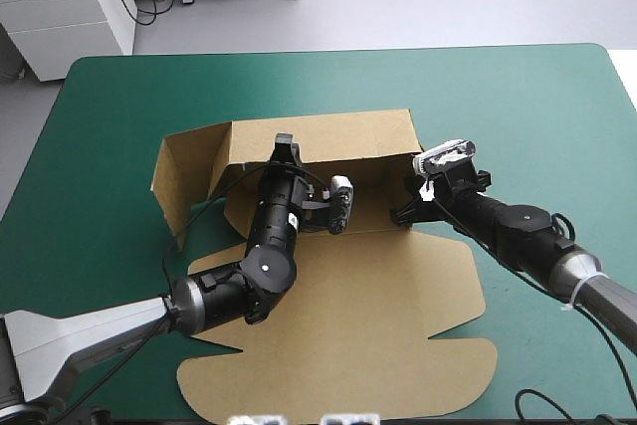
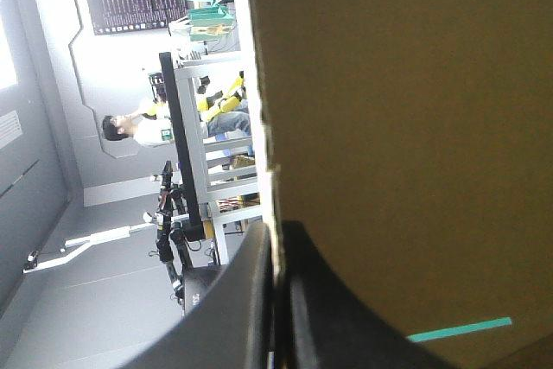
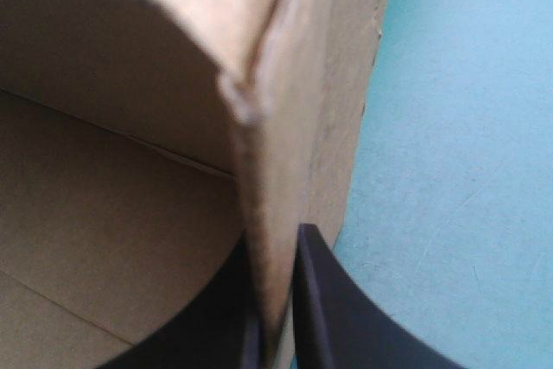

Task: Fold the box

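Teal-green cover (image 1: 518,87) lay under the whole scene, with the brown box (image 1: 398,276) half raised at the table's middle. On the left gripper (image 2: 276,244), the black fingers (image 2: 233,300) were pinched together on the top edge of the back wall (image 1: 338,136), the board caught between them. From that wrist the wall filled most of what lay ahead, its inner face in view. On the right gripper (image 3: 275,257), the fingers (image 3: 337,308) were likewise clamped on board, at the right wall's upper edge close to the back corner. One finger sat inside the box, the other outside over bare cover.

Outward from there, the left arm (image 1: 264,266) lay across the box's floor and covered much of it. The right arm (image 1: 523,226) reached in from the table's right side. At the left, the side wall (image 1: 189,171) stood splayed outward at a slant. Nearer the robot, the lid panel (image 1: 348,345) with its notched flaps lay flat on the cover, reaching almost to the near edge.
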`<state>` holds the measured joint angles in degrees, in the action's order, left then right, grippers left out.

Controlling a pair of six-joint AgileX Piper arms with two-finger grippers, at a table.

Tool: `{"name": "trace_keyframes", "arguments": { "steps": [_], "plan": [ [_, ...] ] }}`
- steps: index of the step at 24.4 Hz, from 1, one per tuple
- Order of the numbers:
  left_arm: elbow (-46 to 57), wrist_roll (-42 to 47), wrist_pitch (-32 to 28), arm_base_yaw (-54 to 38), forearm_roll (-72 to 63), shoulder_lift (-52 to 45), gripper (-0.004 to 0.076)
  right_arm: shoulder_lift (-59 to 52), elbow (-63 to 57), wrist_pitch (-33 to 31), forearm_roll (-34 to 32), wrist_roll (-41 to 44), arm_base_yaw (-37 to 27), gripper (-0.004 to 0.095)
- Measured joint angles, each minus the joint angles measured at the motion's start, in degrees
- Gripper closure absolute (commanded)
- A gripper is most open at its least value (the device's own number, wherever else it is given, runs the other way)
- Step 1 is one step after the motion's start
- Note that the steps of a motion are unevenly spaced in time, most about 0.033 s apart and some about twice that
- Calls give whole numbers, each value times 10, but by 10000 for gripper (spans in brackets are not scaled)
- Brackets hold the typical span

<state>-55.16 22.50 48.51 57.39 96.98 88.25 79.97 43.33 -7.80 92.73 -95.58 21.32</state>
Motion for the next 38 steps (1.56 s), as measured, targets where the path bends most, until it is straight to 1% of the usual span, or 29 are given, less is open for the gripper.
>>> {"name": "trace_keyframes", "arguments": {
  "steps": [4, 5, 7, 11, 13, 14, 16, 21, 24, 27, 30, 33, 34, 35, 36, 37, 38],
  "plan": [
    [0, 0, 0, 0, 0, 0, 729, 0, 0, 0, 2, -1, 0, 927],
    [0, 0, 0, 0, 0, 0, 722, 0, 0, 0, 2, -1, 0, 927],
    [0, 0, 0, 0, 0, 0, 682, 0, 0, 0, 3, -1, 0, 927],
    [0, 0, -6, 0, 2, 0, 536, 0, 0, -14, 17, -3, 0, 927],
    [0, 0, -7, 0, 2, 0, 449, 0, 0, -21, 20, -5, 1, 927],
    [-1, 0, -7, 0, 3, 0, 380, 0, 0, -21, 21, -7, 1, 927],
    [-1, -2, -11, 0, 5, 0, 357, 0, 0, -23, 21, -8, 1, 927],
    [-1, -2, -11, 0, 5, 0, 358, 0, 0, -21, 22, -24, 1, 926],
    [-1, -2, -8, 3, 5, 0, 358, 1, 5, -5, 22, -27, 2, 926],
    [-1, -2, 22, 34, 4, 0, 358, 23, 37, 39, 24, -28, 2, 926],
    [-1, -2, 48, 73, 4, 0, 358, 54, 72, 62, 26, -29, 3, 926],
    [-1, -2, 73, 111, 4, 0, 365, 89, 116, 104, 28, -29, 3, 927],
    [-1, -2, 80, 118, 4, 0, 412, 96, 124, 112, 29, -28, 3, 927],
    [-1, -2, 87, 123, 4, 0, 516, 100, 129, 117, 30, -27, 3, 927],
    [-1, -2, 93, 125, 4, 0, 673, 102, 133, 119, 32, -27, 3, 927],
    [-1, -2, 102, 125, 4, 0, 717, 103, 135, 119, 32, -27, 3, 927],
    [-1, -2, 114, 125, 4, 0, 708, 105, 135, 119, 32, -25, 3, 927]
  ]
}}
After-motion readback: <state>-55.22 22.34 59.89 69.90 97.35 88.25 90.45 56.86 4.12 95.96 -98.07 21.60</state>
